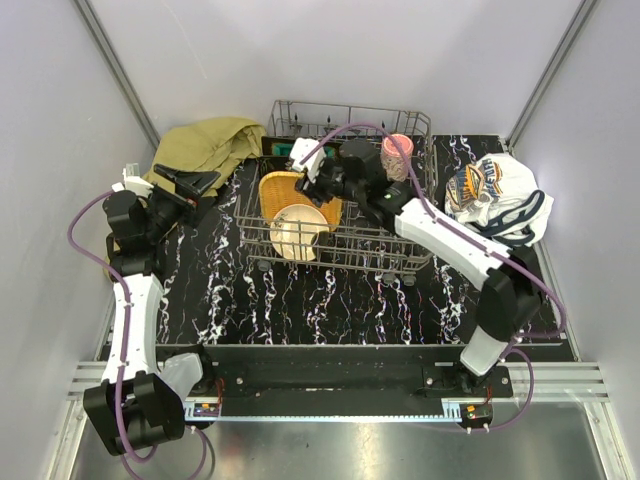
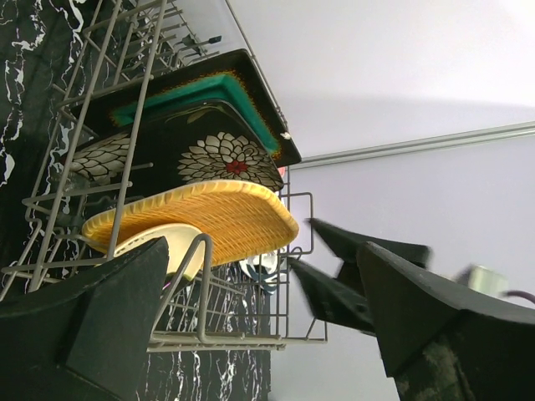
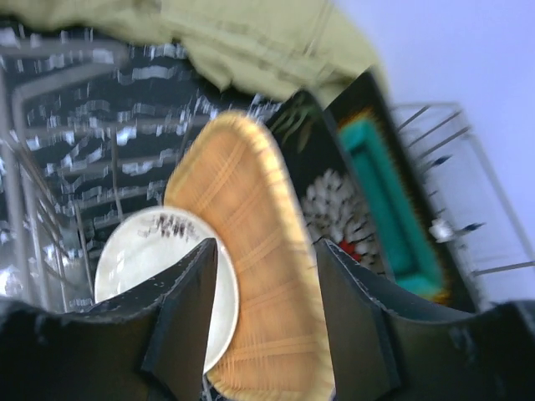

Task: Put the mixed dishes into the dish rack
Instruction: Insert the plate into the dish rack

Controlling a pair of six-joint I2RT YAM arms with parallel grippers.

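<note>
The orange woven-look square plate (image 3: 251, 251) stands on edge in the dish rack (image 1: 345, 106), its rim rising into the gap between the right gripper's (image 3: 267, 301) fingers (image 3: 188, 317). These sit partly spread, wider than the plate is thick, so they look to be straddling it, not pinching it; the tines appear to bear the plate's weight. Just outside the left-hand finger in the wrist view, the cream round plate (image 3: 150, 251) leans against the orange plate's face. Beyond the other finger a dark floral plate (image 3: 338, 200) and the teal square plate (image 3: 384, 192) are filed upright, one behind the next. This on-edge packing saves room. A pink cup (image 1: 397, 155) sits behind the right wrist, by the rack's far corner. The left gripper (image 1: 188, 184) hovers well off to the rack's side, close to the olive-yellow cloth (image 1: 205, 145), fingers fully wide and holding nothing, probably parked out of the way. A white printed cloth (image 1: 495, 195) lies on the marbled black table (image 1: 300, 310) past the right arm.
</note>
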